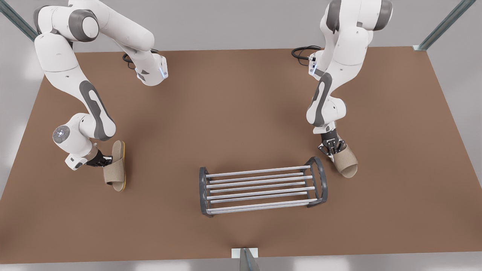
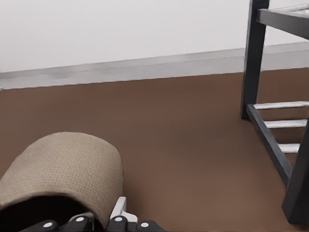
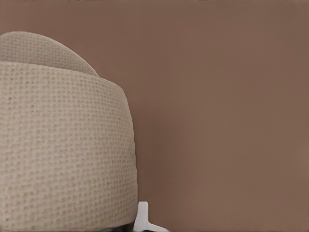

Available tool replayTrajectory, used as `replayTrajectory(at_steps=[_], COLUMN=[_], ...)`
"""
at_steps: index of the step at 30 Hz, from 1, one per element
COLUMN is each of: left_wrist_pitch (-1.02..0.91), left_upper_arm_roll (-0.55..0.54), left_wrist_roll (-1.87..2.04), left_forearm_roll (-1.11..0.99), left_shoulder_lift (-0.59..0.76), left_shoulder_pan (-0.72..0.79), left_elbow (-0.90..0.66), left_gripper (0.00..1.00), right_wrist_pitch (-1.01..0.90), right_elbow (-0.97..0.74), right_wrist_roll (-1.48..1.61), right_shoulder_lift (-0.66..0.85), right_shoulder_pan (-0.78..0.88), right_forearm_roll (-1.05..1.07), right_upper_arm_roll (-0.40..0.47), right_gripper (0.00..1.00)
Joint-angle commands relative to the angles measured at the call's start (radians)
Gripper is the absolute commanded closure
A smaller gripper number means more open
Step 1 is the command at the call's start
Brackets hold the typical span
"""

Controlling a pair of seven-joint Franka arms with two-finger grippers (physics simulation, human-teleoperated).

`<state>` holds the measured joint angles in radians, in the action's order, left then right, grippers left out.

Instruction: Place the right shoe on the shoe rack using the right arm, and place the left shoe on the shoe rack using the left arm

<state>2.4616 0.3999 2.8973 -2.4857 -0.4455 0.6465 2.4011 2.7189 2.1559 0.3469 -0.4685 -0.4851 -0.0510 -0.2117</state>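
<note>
the brown table (image 1: 241, 94) is carrying everything. the shoe rack (image 1: 260, 184) is standing upright near its middle, long axis running across the front view, bars slanting slightly.

the right shoe (image 1: 116, 167), a beige slipper, is sitting well apart from the rack on the front view's left. it is turned on edge, long axis running far to near, toe toward the near edge. the left shoe (image 1: 345, 161) is lying just beside the rack's end frame on the front view's right, toe pointing near and slightly rightward.

my right gripper (image 1: 107, 160) is clamping the right shoe's strap from the side. my left gripper (image 1: 333, 148) is clamping the left shoe's strap from the heel side.
</note>
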Motion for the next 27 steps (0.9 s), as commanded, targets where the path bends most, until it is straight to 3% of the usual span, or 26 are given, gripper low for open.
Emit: replayTrajectory(at_steps=[1,4,7,8,10,13,14,15,18,23,27], left_wrist_pitch=[-0.006,-0.007,0.011,0.068,0.178,0.286,0.321,0.339,0.370,0.398,0.396], left_upper_arm_roll=[0.001,0.001,0.059,0.115,0.278,0.280,0.263,0.263,0.263,0.258,0.201], left_wrist_roll=[0.258,0.260,0.261,0.260,0.260,0.260,0.266,0.264,0.264,0.261,0.257], left_forearm_roll=[-0.004,-0.013,-0.013,-0.016,-0.133,-0.128,-0.101,-0.038,0.172,0.330,0.442], left_shoulder_lift=[0.004,0.037,0.177,0.252,0.389,0.521,0.530,0.525,0.363,0.188,0.064], left_shoulder_pan=[0.005,0.005,0.002,0.002,0.002,0.007,0.071,0.140,0.303,0.463,0.458], left_elbow=[0.000,0.000,0.000,0.000,-0.010,-0.097,-0.158,-0.209,-0.379,-0.571,-0.642], left_gripper=[0.79,0.79,0.79,0.79,0.79,0.79,0.79,0.79,0.79,0.79,0.79], right_wrist_pitch=[-0.008,-0.070,-0.143,-0.206,-0.519,-0.673,-0.699,-0.722,-0.726,-0.714,-0.714], right_elbow=[-0.001,-0.001,-0.005,-0.036,-0.232,-0.334,-0.330,-0.332,-0.350,-0.499,-0.691], right_wrist_roll=[0.046,0.046,0.043,0.043,0.032,0.037,0.033,0.026,-0.275,-0.686,-0.967], right_shoulder_lift=[0.004,0.047,0.143,0.168,0.168,0.208,0.261,0.292,0.323,0.225,0.051], right_shoulder_pan=[0.002,-0.004,0.000,-0.004,-0.001,0.003,-0.001,0.005,0.026,0.275,0.436], right_forearm_roll=[-0.004,-0.004,-0.003,0.000,0.002,0.003,0.008,0.051,0.048,-0.124,-0.332], right_upper_arm_roll=[0.000,-0.032,-0.061,-0.077,-0.078,-0.087,-0.123,-0.138,-0.317,-0.325,-0.310], right_gripper=[0.79,0.79,0.79,0.79,0.79,0.79,0.79,0.79,0.79,0.79,0.79])
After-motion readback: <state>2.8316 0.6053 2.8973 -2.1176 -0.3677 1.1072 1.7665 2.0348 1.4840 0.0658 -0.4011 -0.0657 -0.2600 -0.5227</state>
